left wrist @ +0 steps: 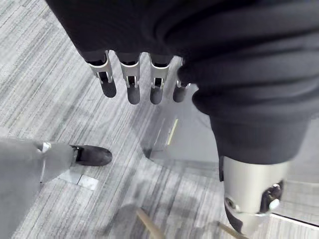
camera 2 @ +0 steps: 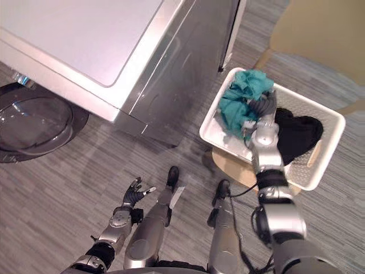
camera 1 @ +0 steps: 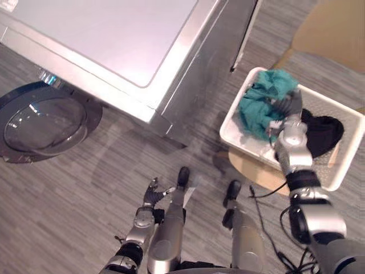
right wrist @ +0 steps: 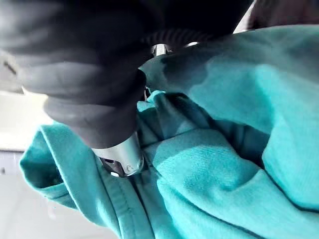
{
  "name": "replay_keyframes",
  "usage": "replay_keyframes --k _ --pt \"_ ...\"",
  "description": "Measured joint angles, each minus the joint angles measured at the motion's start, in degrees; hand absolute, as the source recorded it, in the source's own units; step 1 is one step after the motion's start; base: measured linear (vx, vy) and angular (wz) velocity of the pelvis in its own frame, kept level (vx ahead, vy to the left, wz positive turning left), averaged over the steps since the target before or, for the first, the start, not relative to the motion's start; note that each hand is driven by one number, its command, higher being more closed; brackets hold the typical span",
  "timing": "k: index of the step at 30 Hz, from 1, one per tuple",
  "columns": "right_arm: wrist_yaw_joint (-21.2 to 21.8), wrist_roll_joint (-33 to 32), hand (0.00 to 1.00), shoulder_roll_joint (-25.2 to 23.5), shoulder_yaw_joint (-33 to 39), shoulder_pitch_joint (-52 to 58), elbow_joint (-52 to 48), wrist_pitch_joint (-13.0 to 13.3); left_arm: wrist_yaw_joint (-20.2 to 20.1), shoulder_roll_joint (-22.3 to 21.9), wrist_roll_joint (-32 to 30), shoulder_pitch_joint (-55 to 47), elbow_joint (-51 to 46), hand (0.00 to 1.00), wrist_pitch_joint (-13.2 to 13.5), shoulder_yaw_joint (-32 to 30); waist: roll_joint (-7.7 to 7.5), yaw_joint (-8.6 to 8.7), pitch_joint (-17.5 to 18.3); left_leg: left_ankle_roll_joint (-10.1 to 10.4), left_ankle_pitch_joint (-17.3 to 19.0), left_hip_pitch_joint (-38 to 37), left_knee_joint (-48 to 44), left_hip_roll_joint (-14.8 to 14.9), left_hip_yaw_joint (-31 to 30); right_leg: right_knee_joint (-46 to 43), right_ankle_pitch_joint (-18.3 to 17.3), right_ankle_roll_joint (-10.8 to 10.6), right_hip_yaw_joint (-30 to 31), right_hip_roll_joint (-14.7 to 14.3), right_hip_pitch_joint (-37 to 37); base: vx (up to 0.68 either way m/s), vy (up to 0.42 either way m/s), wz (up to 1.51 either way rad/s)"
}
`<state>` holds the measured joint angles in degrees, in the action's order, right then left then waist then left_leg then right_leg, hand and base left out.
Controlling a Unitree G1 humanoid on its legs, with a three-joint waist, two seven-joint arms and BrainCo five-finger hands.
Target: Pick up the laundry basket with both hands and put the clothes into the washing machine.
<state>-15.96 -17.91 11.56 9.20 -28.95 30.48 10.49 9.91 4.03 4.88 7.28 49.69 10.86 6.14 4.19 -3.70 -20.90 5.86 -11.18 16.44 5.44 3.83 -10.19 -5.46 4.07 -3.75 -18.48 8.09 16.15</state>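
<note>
- the white laundry basket (camera 1: 245,140) sits on a light wooden stool (camera 1: 251,170), just right of the washing machine (camera 1: 114,40) and not lifted.
- a teal garment (camera 1: 256,108) is bunched at the basket's left end, with a black garment (camera 1: 322,134) beside it.
- the right hand (camera 1: 291,111) is pushed down into the teal garment; it is buried in the folds, so i cannot tell whether it grips.
- the left hand (camera 1: 153,194) hangs low over the floor, fingers (left wrist: 130,84) straight and loose, holding nothing.
- the machine is silver, and its round glass door (camera 1: 43,123) is swung open.
- the floor (camera 1: 74,200) is grey and streaked.
</note>
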Motion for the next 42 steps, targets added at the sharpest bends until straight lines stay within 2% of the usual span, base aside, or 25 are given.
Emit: replay_keyframes --k 2,3,5,8,10,14,15,16,17,18,20,21,22,23,24,26,27,28,29,30,32,33,34,37,42 --pt "0.1 -3.8 1.00 -2.7 0.5 4.6 -2.6 0.7 0.0 0.0 -0.5 -0.8 0.2 0.00 -0.4 -0.3 -0.30 0.03 2.1 0.5 0.5 -1.3 0.0 0.0 0.4 1.0 0.1 -0.2 0.1 -0.1 -1.6 0.02 -0.007 -0.10" --pt "1.3 -9.6 1.00 -5.3 0.4 8.4 -5.3 2.1 0.0 -0.3 -0.9 -2.4 0.2 0.00 -0.5 -1.4 -0.62 0.09 4.5 0.3 1.4 -2.3 0.0 0.2 1.3 2.1 0.2 -0.7 0.8 -0.4 -2.7 0.02 0.002 -0.19" --pt "3.5 -17.9 1.00 -8.2 -0.5 12.8 -9.8 4.4 0.1 -0.6 -1.0 -4.6 0.2 0.00 -0.7 -2.0 -0.81 0.30 6.5 0.1 2.7 -4.1 0.1 0.2 2.6 3.7 0.5 -1.0 1.8 -0.9 -4.6 0.01 0.009 -0.26" --pt "7.1 -26.3 1.00 -10.4 -4.0 18.7 -17.0 6.2 0.0 -0.5 -1.0 -9.5 -1.0 0.00 -1.0 -2.0 -1.82 1.12 8.9 -0.7 3.9 -7.3 0.1 0.2 5.3 5.4 0.7 -1.2 5.1 -1.2 -7.0 0.03 0.026 -0.40" --pt "9.3 -28.8 1.00 -11.4 -7.2 21.2 -21.6 7.2 -0.2 -0.5 -0.9 -12.3 -2.4 0.00 -1.1 -1.7 -3.09 1.26 9.8 -1.2 4.4 -8.5 0.1 0.4 8.6 5.9 1.4 -1.6 8.8 -1.7 -6.7 0.02 0.048 -0.72" --pt "11.6 -28.7 1.00 -12.0 -10.3 22.0 -26.0 7.4 -1.1 0.5 -1.0 -12.9 -6.7 0.00 -1.2 -0.5 -4.72 1.18 10.2 -1.5 4.6 -6.7 -0.9 0.6 11.8 5.5 3.1 -1.9 12.4 -1.6 -3.5 -0.02 0.030 -0.48" --pt "12.2 -28.7 1.00 -12.6 -10.4 22.7 -27.2 7.7 -1.1 1.4 -1.1 -12.1 -9.4 0.00 -1.2 0.4 -5.05 1.26 10.2 -2.2 4.8 -4.0 -4.1 0.7 11.7 5.1 3.4 -3.2 12.2 -1.4 -2.3 -0.04 -0.017 -0.03" --pt "12.4 -28.6 1.00 -12.5 -10.5 22.9 -27.6 7.8 -1.1 1.5 -1.2 -11.8 -10.8 0.00 -1.0 0.5 -4.83 1.08 10.2 -2.5 5.1 -3.0 -5.3 1.4 11.5 4.1 2.4 -4.4 12.2 -1.8 -1.8 -0.05 -0.033 0.08" --pt "12.4 -28.6 1.00 -12.5 -11.6 23.1 -28.0 8.0 -1.0 1.8 -1.3 -11.3 -13.3 0.00 -0.5 0.4 -4.43 1.15 10.0 -2.8 5.2 -1.8 -6.9 2.5 10.8 -6.2 -1.3 -1.3 12.4 -1.9 1.2 -0.05 -0.089 0.38" --pt "12.4 -28.2 1.00 -12.4 -12.6 24.2 -29.0 8.1 -1.1 2.4 -1.8 -10.9 -15.6 0.00 -0.4 0.4 -4.54 1.11 10.0 -2.7 5.1 -1.5 -8.0 2.7 9.0 -17.5 -8.7 0.4 12.5 -0.8 1.7 -0.03 -0.157 0.56" --pt "12.9 -25.7 1.00 -12.0 -14.3 24.7 -30.6 8.2 -1.0 2.9 -2.6 -11.4 -19.9 0.00 -0.1 0.5 -4.73 0.93 10.0 -2.1 4.9 -1.5 -8.9 2.3 6.3 -26.1 -14.8 -1.8 13.7 0.8 -1.4 -0.05 -0.287 0.82" --pt "13.3 -23.9 1.00 -11.0 -15.6 24.1 -31.6 8.2 -1.0 3.0 -3.5 -11.8 -23.6 0.00 0.2 0.5 -4.92 -0.31 10.0 -1.1 4.2 -1.1 -8.8 1.9 4.8 -23.7 -17.7 -2.5 14.9 0.0 -4.1 -0.12 -0.303 0.68" --pt "13.5 -23.2 1.00 -10.3 -16.5 23.4 -31.6 8.2 -0.9 3.0 -3.8 -12.0 -26.0 0.00 0.5 0.5 -4.90 -0.77 9.9 -0.4 3.6 -1.1 -8.1 2.0 4.3 -21.7 -19.0 -2.2 14.5 -0.3 -4.9 -0.19 -0.293 0.35" --pt "13.7 -22.3 1.00 -8.9 -18.3 22.1 -31.6 8.2 -0.9 2.7 -4.8 -13.0 -30.2 0.00 1.1 0.9 -4.22 -2.13 9.9 0.0 2.5 -0.8 -6.7 2.7 3.7 -17.4 -21.1 -1.4 13.5 -1.6 -6.3 -0.23 -0.243 0.35" --pt "13.8 -22.1 1.00 -7.2 -19.3 21.5 -31.6 8.3 -0.3 1.5 -7.5 -13.5 -33.1 0.00 1.9 1.9 -1.83 -2.50 9.8 -1.4 1.4 0.6 -6.1 4.3 1.4 -16.1 -20.0 -0.4 10.9 -3.6 -6.5 -0.23 -0.208 0.42" --pt "13.6 -22.2 1.00 -5.7 -19.5 21.6 -31.5 8.3 0.3 0.9 -9.7 -15.0 -37.8 0.00 2.1 4.8 -0.03 -1.98 10.1 -2.1 1.9 2.2 -5.3 5.5 -1.3 -16.7 -19.8 0.7 7.8 -5.3 -5.7 -0.25 -0.192 0.79" --pt "13.4 -22.2 1.00 -4.7 -19.6 21.5 -31.4 8.3 0.4 0.7 -10.2 -15.1 -41.1 0.00 2.3 6.9 0.03 -1.76 10.1 -5.8 7.3 2.4 -2.7 5.9 0.1 -15.2 -18.6 2.5 5.2 -5.2 -5.8 -0.23 -0.200 0.97" --pt "13.4 -22.1 1.00 -4.3 -19.6 21.2 -31.2 8.3 0.4 0.7 -10.3 -14.5 -41.8 0.00 2.6 7.5 -0.39 -1.69 10.0 -7.3 10.6 2.9 -2.1 5.9 1.5 -13.8 -17.6 3.1 4.2 -4.6 -5.8 -0.19 -0.111 0.97" --pt "13.5 -22.0 1.00 -3.6 -19.7 18.8 -29.0 8.3 0.5 0.5 -10.3 -13.4 -43.9 0.00 3.3 8.3 -0.96 -1.65 9.8 -5.3 9.4 3.8 -3.9 4.8 5.6 -12.1 -16.1 3.6 2.7 -2.8 -5.2 -0.12 -0.030 0.71" --pt "13.5 -21.9 1.00 -2.7 -19.9 16.6 -27.6 7.8 0.3 0.9 -11.0 -12.0 -45.1 0.00 4.0 9.4 -0.88 -1.62 9.9 -4.7 7.5 3.7 -10.3 2.7 7.6 -12.3 -15.3 3.5 2.4 -1.1 -4.0 -0.11 -0.003 0.54" --pt "13.5 -21.7 1.00 -2.0 -20.8 15.6 -27.3 7.3 0.2 1.2 -12.4 -11.2 -47.2 0.00 5.1 10.2 0.15 -0.74 10.3 -5.5 8.2 0.8 -15.1 1.3 11.3 -13.4 -15.2 3.3 1.6 -0.5 -3.3 -0.05 -0.022 0.44" --pt "13.5 -21.7 1.00 -2.2 -20.9 15.3 -27.2 7.0 0.3 1.9 -12.5 -10.2 -47.7 0.00 5.8 11.2 -0.05 -0.11 10.2 -5.1 6.6 0.3 -13.2 1.2 11.3 -13.4 -15.2 3.3 0.9 -0.2 -3.3 -0.10 0.012 0.32" --pt "13.7 -21.2 1.00 -2.3 -21.7 14.5 -27.2 6.6 0.4 3.0 -13.4 -8.0 -47.8 0.00 6.2 13.2 -0.15 -0.20 10.2 -3.2 5.2 -2.3 -8.7 1.3 11.5 -12.2 -14.9 2.9 0.9 -0.6 -4.0 -0.12 0.026 0.15" --pt "14.9 -21.0 1.00 -2.7 -23.7 14.2 -27.3 6.6 0.1 4.7 -14.7 -6.0 -47.7 0.00 6.2 17.6 0.04 0.30 10.9 -1.9 4.3 -5.4 -3.7 1.8 11.9 -11.4 -14.4 2.1 0.9 -0.9 -5.2 -0.08 0.029 -0.02" --pt "16.2 -22.5 1.00 -5.4 -27.5 14.1 -27.3 6.2 0.3 5.2 -16.2 -1.3 -44.3 0.00 6.4 22.0 -0.60 1.23 11.9 -2.2 2.9 -8.5 -0.1 1.2 12.9 -8.7 -12.0 0.7 1.9 -0.9 -7.4 -0.02 0.050 -0.06"
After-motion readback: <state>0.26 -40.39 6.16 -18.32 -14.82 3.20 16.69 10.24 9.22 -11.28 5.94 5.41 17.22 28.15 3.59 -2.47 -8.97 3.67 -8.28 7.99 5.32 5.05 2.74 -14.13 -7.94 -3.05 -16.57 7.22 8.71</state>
